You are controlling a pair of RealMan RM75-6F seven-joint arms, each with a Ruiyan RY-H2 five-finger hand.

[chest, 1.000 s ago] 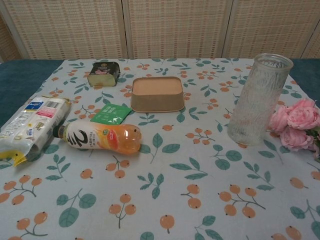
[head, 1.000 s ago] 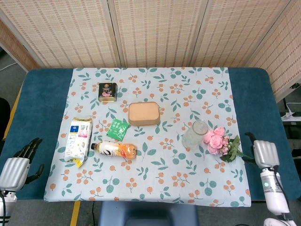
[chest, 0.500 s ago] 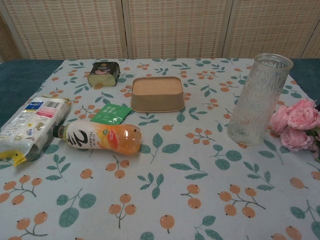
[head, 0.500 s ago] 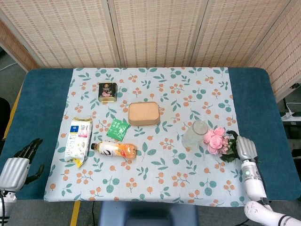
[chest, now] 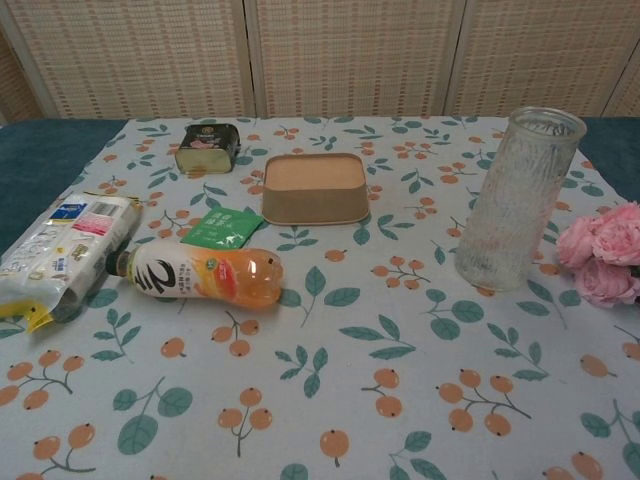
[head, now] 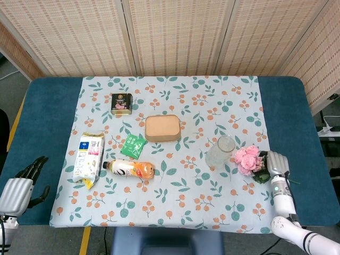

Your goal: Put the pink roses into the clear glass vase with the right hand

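Now the right hand (head: pixel 277 163) sits right against the stem end of the roses (head: pixel 248 159), having come in from the table's right edge over the last second. The blooms have shifted with it: half a second ago they lay touching the vase (head: pixel 219 151), and now there is a small gap, the bunch lying at about 3 o'clock from the vase and a shade further right. In the chest view the roses (chest: pixel 606 254) have slid toward the frame's right edge, partly cut off. That suggests the hand has taken hold of the stems or at least nudged them, but the fingers are hidden under the back of the hand and the leaves, so I cannot tell whether they are closed on the stems.

The vase stands upright and empty on the cloth (head: pixel 170 196), mouth clear. If the grasp is good, what is left is a lift, a tilt to bring the stems down, and a short carry toward 9 o'clock over the rim.

The left hand (head: pixel 21 186) hovers above the table's left edge, fingers loosely curled, holding nothing.
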